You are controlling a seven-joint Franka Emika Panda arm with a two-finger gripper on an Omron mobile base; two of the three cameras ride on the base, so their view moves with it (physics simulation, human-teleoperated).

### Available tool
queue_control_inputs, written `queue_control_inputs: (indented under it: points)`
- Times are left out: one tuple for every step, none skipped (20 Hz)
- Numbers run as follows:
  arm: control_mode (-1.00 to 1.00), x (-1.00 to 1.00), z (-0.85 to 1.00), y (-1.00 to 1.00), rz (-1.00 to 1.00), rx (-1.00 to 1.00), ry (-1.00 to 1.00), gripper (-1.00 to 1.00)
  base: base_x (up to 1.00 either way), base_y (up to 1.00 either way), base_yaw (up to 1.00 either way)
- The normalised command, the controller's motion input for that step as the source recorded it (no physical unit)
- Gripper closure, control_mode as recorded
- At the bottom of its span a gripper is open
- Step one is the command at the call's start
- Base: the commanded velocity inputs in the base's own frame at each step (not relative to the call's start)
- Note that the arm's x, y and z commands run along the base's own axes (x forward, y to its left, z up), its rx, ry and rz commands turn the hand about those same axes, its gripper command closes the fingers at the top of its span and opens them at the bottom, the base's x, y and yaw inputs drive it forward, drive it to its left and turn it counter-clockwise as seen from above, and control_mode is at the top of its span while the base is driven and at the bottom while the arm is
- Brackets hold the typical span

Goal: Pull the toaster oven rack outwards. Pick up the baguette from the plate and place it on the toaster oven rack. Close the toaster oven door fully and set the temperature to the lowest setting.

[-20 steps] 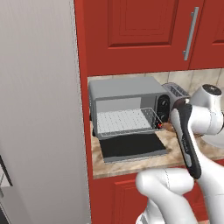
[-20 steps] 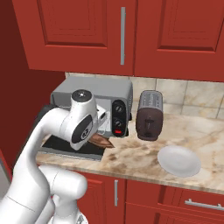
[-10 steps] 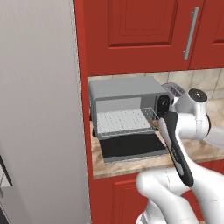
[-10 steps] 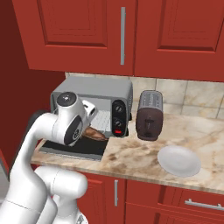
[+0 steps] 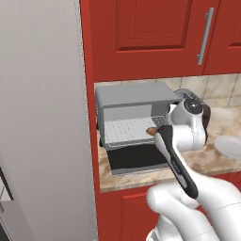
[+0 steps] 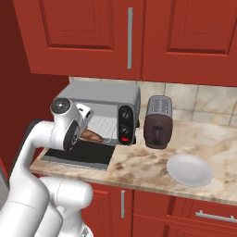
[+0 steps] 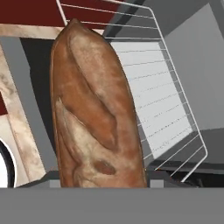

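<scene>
One baguette [image 7: 94, 109] fills the hand view, gripped between the fingers of the gripper [image 6: 88, 134], which is closed on its near end. In the base views, the bread hangs just in front of the cavity, over the pulled-out toaster oven rack [image 5: 129, 131]. Below the rack, the toaster oven door [image 5: 136, 160] lies folded down. Right of the oven sit the slot toaster [image 6: 158, 122] and the white plate [image 6: 189, 170].

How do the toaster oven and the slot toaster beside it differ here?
The toaster oven is a wide grey box; the toaster is narrower, upright and dark brown. The oven stands open, door folded down and rack pulled out, while the toaster shows no opening at the front. The oven has round knobs and a red button. Both sit on the counter against the wall.
</scene>
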Motion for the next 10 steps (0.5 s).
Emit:
queue_control_inputs:
  points:
    - [-1.0, 0.13, 0.0, 0.39, 0.05, -0.09, 0.0, 1.0, 0.0, 0.0, 0.0]
    - [-1.0, 0.17, 0.0, 0.38, 0.07, -0.11, 0.0, 1.0, 0.0, 0.0, 0.0]
    - [-1.0, 0.19, 0.0, 0.34, 0.09, -0.12, 0.0, 1.0, 0.0, 0.0, 0.0]
    - [-1.0, 0.16, 0.0, 0.34, 0.1, -0.13, 0.0, 1.0, 0.0, 0.0, 0.0]
    - [-1.0, 0.16, 0.0, 0.33, 0.11, -0.14, 0.0, 1.0, 0.0, 0.0, 0.0]
    - [-1.0, 0.18, 0.0, 0.31, 0.12, -0.15, 0.0, 1.0, 0.0, 0.0, 0.0]
    - [-1.0, 0.23, 0.0, 0.29, 0.12, -0.15, 0.0, 1.0, 0.0, 0.0, 0.0]
    - [-1.0, 0.26, 0.0, 0.26, 0.13, -0.16, 0.0, 1.0, 0.0, 0.0, 0.0]
    - [-1.0, 0.29, 0.0, 0.23, 0.13, -0.16, 0.0, 1.0, 0.0, 0.0, 0.0]
    - [-1.0, 0.29, 0.0, 0.19, 0.13, -0.17, 0.0, 1.0, 0.0, 0.0, 0.0]
